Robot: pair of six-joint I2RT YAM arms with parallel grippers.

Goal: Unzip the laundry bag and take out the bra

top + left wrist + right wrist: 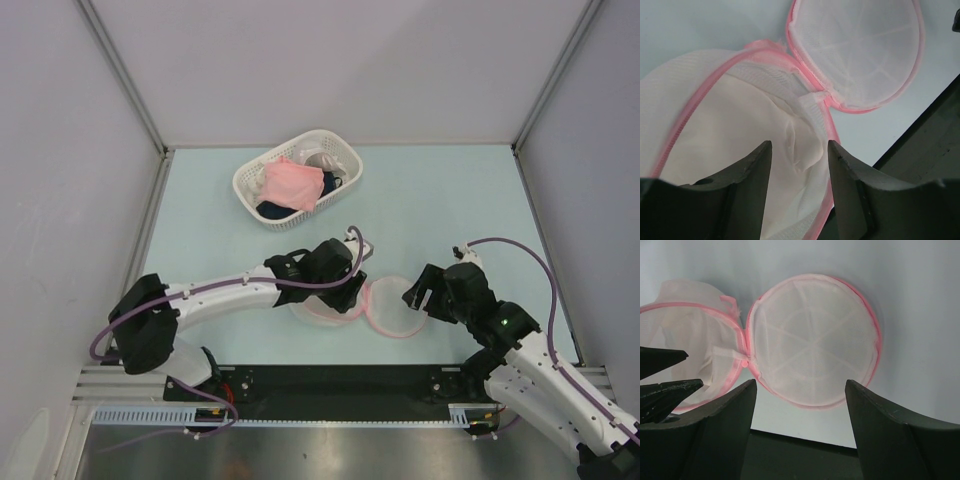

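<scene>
Enclosing table and laundry bag stand grey walls.

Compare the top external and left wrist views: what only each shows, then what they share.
Top only: a white lattice plastic basket holding pink cloth, and the open right tool. Left wrist only: pale fabric inside one bag half, below the open left tool. Both: the round white mesh laundry bag with pink zip edging, unzipped, halves spread.

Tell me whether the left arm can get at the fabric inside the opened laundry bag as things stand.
Probably yes. The laundry bag lies unzipped with its halves spread apart. The left claw hangs over the pale fabric in one half, jaws apart, with nothing in the way. The right claw stands clear.
</scene>
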